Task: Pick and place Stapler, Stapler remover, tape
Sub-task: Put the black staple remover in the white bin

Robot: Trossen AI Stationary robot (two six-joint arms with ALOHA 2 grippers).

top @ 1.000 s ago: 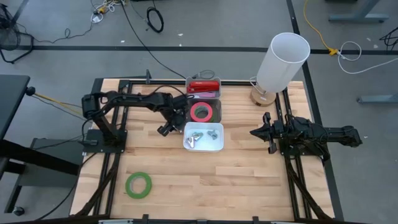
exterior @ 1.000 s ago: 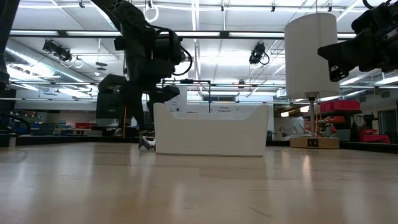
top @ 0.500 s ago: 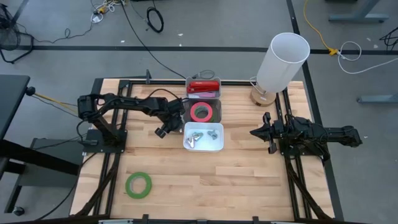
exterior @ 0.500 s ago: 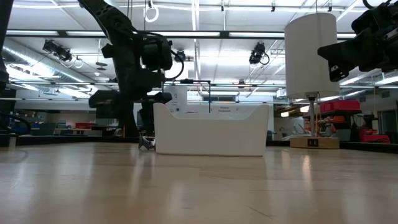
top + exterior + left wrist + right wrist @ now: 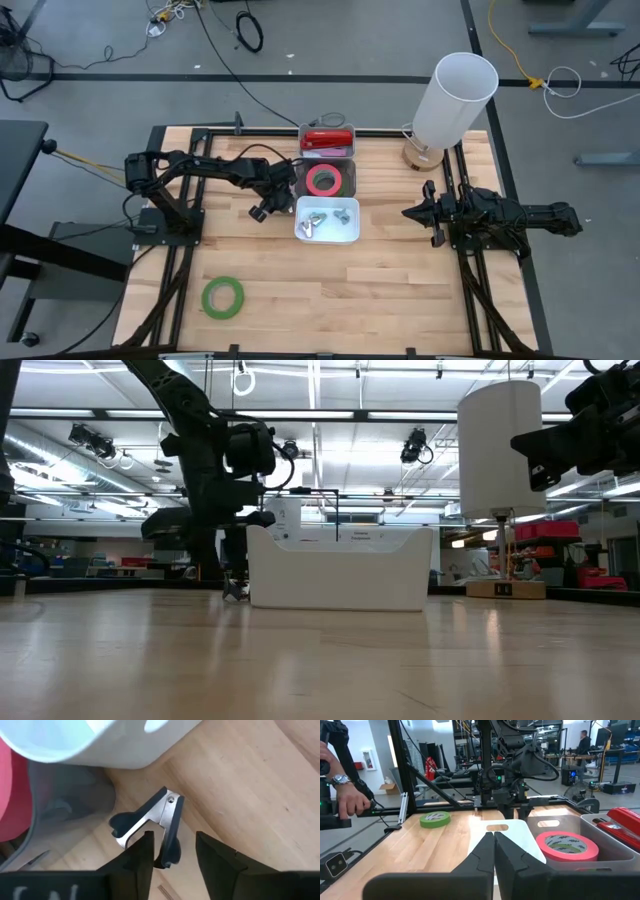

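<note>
Left gripper (image 5: 262, 210), seen from above, hangs over the light wooden table (image 5: 400, 280) just beside the left edge of the white rectangular bin (image 5: 327, 220), its fingers parted with a loose staple remover between them; that bin holds small metal staple removers (image 5: 312, 224), the grey bin (image 5: 345, 180) touching it on the far side holds a pink roll of tape (image 5: 323, 180), and the next grey bin holds a red stapler (image 5: 327, 139). A green roll of tape (image 5: 223, 297) lies well apart near the table's front left corner, a tall white cylinder on a wooden base (image 5: 453, 98) stands at the far right, and the right gripper (image 5: 412, 213) waits over the right side of the table, clenched on nothing. From table height, the left gripper (image 5: 236, 582) reaches down just beside the white bin (image 5: 340, 568), above a small metal piece (image 5: 235, 591) on the wood, with the white cylinder (image 5: 499, 448) farther off. Through the left wrist camera, two dark fingers (image 5: 135, 860) stand apart on either side of a loose staple remover with metal jaws and black grips (image 5: 150, 824), lying on the table beside the white bin's corner (image 5: 110, 745); whether they touch it I cannot tell. Through the right wrist camera, closed fingers (image 5: 493, 851) point toward the bins, pink tape (image 5: 565, 846), green tape (image 5: 434, 819), and a person's hand (image 5: 347, 800) at the room's edge.
</note>
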